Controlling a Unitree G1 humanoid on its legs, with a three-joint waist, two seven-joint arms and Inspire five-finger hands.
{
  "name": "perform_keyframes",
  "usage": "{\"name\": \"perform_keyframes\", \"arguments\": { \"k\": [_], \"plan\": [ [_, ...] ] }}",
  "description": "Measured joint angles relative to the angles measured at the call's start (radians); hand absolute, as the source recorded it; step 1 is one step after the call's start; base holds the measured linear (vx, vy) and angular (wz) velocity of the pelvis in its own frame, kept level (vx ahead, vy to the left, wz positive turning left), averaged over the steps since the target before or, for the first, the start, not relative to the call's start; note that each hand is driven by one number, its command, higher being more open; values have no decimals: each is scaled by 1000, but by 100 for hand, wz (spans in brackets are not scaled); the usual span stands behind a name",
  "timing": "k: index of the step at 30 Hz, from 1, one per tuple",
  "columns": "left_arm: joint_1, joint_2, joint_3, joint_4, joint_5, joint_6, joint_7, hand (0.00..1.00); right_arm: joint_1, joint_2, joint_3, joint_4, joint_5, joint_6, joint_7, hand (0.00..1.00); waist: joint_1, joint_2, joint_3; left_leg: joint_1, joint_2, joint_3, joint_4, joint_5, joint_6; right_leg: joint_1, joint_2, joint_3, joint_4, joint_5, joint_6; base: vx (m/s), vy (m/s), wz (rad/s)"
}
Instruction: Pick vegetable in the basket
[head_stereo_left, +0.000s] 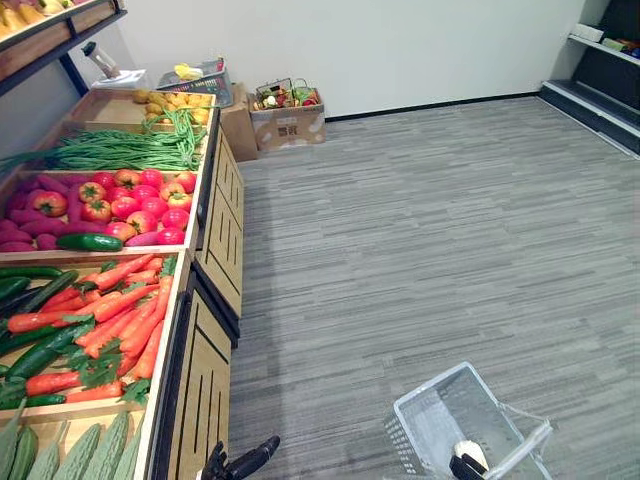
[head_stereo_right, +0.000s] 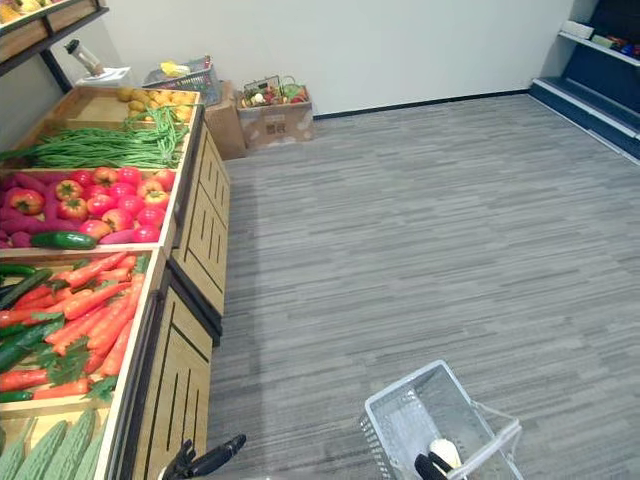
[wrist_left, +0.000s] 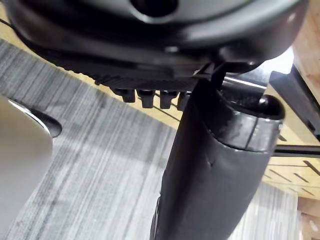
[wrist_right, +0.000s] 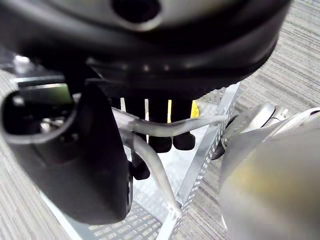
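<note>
Basket (head_stereo_left: 432, 412) is down on the robot's right, a pale wire one hanging over the grey floor (head_stereo_left: 420, 250). The right hand (head_stereo_left: 466, 463) has it. In the right wrist view the fingers (wrist_right: 161, 141) are curled over the clear handle (wrist_right: 150, 165), thumb on the other side, so it's a proper grip on the handle. The mesh hangs right below them.

Left hand (head_stereo_left: 240, 463) is low down by the near corner of the wooden bench (head_stereo_left: 205, 385). Its fingers (wrist_left: 146, 97) are loose and have hold of nothing.

Most of the veg sits up on the bench, well clear of both hands and the basket. Nearest bin has bumpy green gourds (head_stereo_left: 70, 455), just up and left of the left hand. Next bin back is carrots (head_stereo_left: 125, 315) with cucumbers (head_stereo_left: 35, 355) beside them. Then tomatoes (head_stereo_left: 130, 200), then a heap of green beans (head_stereo_left: 120, 150). Way at the back by the wall there's a cardboard box (head_stereo_left: 287, 122) full of produce.
</note>
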Motion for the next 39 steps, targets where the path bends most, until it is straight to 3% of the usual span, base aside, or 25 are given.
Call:
{"name": "perform_keyframes", "arguments": {
  "k": [4, 9, 13, 14, 15, 16, 18, 20, 21, 22, 23, 24, 25, 27, 28, 30, 31, 32, 33, 34, 35, 36, 37, 38, 39],
  "plan": [
    [-7, 6, 6, -13, -1, 0, 0, 100, -17, 2, 6, -1, 0, 4, -1, 0, 5, -17, 14, -29, -5, 13, 43, -16, 13, -44, -1, 8, 60, -3, 7, -106, 28, -16],
    [-19, 10, -3, -46, 0, 2, -1, 100, -8, 24, 0, -45, 4, 4, 0, 0, 4, -40, 73, -32, -19, 1, 148, -82, 32, -148, -10, -54, 384, -68, 17, -133, -4, 1],
    [-20, 19, -1, -60, 0, 5, 1, 100, 18, 42, -3, -88, 14, 5, -1, 0, 1, -52, 101, -7, -7, -21, 178, -101, 35, -209, -17, -142, 586, -46, -14, -49, -60, 15],
    [-21, 20, 0, -64, 0, 5, 3, 100, 18, 43, -3, -88, 14, 8, -2, 0, 2, -56, 104, 2, -2, -24, 172, -101, 37, -212, -22, -161, 601, -47, -15, 37, -128, 7],
    [-22, 21, 0, -65, 1, 6, 6, 100, 18, 44, -2, -87, 13, 11, -1, 0, 2, -53, 104, 14, 12, -28, 162, -101, 38, -218, -27, -207, 610, -67, -41, 68, -169, 3],
    [-29, 24, 0, -65, 3, 5, 6, 100, 17, 45, 6, -88, 12, 11, -1, 0, 2, -57, 104, 14, 27, -32, 151, -101, 38, -217, -23, -249, 557, -99, -54, 84, -191, -2],
    [-37, 33, 0, -59, 12, 9, 8, 100, 7, 46, 10, -86, 12, 11, 2, 0, 3, -65, 108, 4, 45, -41, 134, -108, 26, -224, 4, -262, 386, -108, -56, 177, -275, -2],
    [-54, 32, -3, -29, 30, 27, 9, 100, -1, 37, -3, -71, 13, 14, -3, 0, -3, -49, 116, 2, 62, -84, 113, -105, -9, -198, 38, -318, 329, -75, -63, 261, -259, 14],
    [-54, 27, -6, -32, 31, 28, 7, 100, -2, 34, -7, -65, 13, 14, -11, 0, -3, -41, 124, 21, 49, -99, 99, -98, 0, -200, 42, -339, 358, -80, -59, 308, -135, 9],
    [-64, 10, -9, -35, 38, 25, 9, 100, -4, 28, -11, -73, 15, 14, -7, 0, -7, -19, 134, 64, 60, -89, 64, -86, 25, -258, 43, -349, 491, -118, -44, 287, -156, 9],
    [-66, 13, -9, -34, 40, 25, 10, 100, -4, 23, -11, -83, 16, 12, -6, 0, -7, -17, 136, 76, 63, -105, 43, -94, 15, -293, 39, -348, 561, -141, -50, 255, -184, 3],
    [-57, 32, -9, -30, 41, 25, 10, 100, -3, 33, 1, -79, 22, 12, -9, 0, -7, -51, 124, 94, 53, -103, 18, -109, -10, -305, 26, -347, 533, -193, -103, 175, -203, 8],
    [-62, 33, -10, -20, 41, 26, 12, 100, -4, 33, 4, -76, 23, 13, -9, 0, -7, -49, 121, 97, 67, -109, 14, -125, -22, -301, 32, -362, 552, -217, -125, 253, -279, 33],
    [-66, 19, -10, -7, 44, 28, 12, 100, 0, 32, 1, -73, 21, 15, -9, 0, -30, -25, 99, 94, 106, -154, 27, -130, -21, -276, 47, -432, 573, -287, -141, 364, -310, 62],
    [-64, 19, -10, -7, 44, 29, 11, 100, -1, 28, -3, -66, 22, 18, -9, 0, -30, -19, 97, 88, 117, -159, 52, -126, -28, -258, 52, -447, 568, -292, -143, 368, -267, 54],
    [-47, 3, -11, -15, 39, 29, 9, 100, 12, 16, -2, -46, 23, 30, -9, 0, -31, -2, 75, 17, 138, -170, 233, -86, -72, -148, 73, -500, 468, -291, -153, 416, -278, 57],
    [-43, 3, -12, -20, 39, 29, 8, 100, 19, 16, -3, -47, 24, 30, -9, 0, -31, -6, 73, -13, 139, -176, 300, -68, -87, -116, 77, -513, 433, -289, -159, 496, -285, 59],
    [-36, 5, -12, -30, 39, 28, 5, 100, 27, 12, 0, -47, 25, 30, -9, 0, -27, -5, 70, -71, 141, -174, 451, -33, -121, -49, 86, -523, 364, -284, -169, 416, -209, 35],
    [-26, 4, -7, -50, 30, 27, 6, 100, 25, 8, 16, -47, 30, 30, -8, 0, -24, 1, 69, -141, 159, -143, 643, -39, -125, 19, 109, -519, 283, -277, -181, 407, -177, 15],
    [-20, 6, -6, -60, 30, 26, 6, 100, 20, 3, 26, -47, 34, 30, -8, 0, -22, 2, 70, -173, 168, -115, 729, -52, -113, 47, 119, -513, 254, -275, -184, 398, -100, -13],
    [-17, 11, 6, -66, 27, 26, 6, 100, 13, 1, 41, -46, 35, 30, -9, 0, -17, -9, 75, -223, 181, -41, 861, -93, -76, 109, 131, -495, 204, -272, -189, 415, -37, -22],
    [-25, 17, 38, -76, 25, 26, 2, 100, 6, 10, 40, -44, 35, 30, -15, 0, -11, -35, 88, -267, 158, 35, 954, -144, -13, 176, 121, -461, 157, -272, -189, 420, -14, -23],
    [-26, 19, 48, -86, 20, 26, 1, 100, 4, 11, 40, -42, 35, 30, -17, 0, -5, -51, 93, -294, 137, 68, 981, -173, 31, 203, 108, -449, 138, -272, -189, 413, 33, -32],
    [-27, 16, 60, -107, 19, 21, -4, 100, -3, 10, 37, -29, 37, 30, -18, 0, 8, -71, 97, -363, 91, 142, 972, -216, 104, 238, 79, -428, 129, -271, -186, 400, 86, -33],
    [-29, 18, 59, -119, 19, 16, -6, 100, -9, 5, 34, -20, 41, 30, -21, 0, 13, -71, 101, -440, 50, 190, 879, -228, 131, 266, 63, -421, 136, -264, -153, 499, 136, -30]
  ]
}}
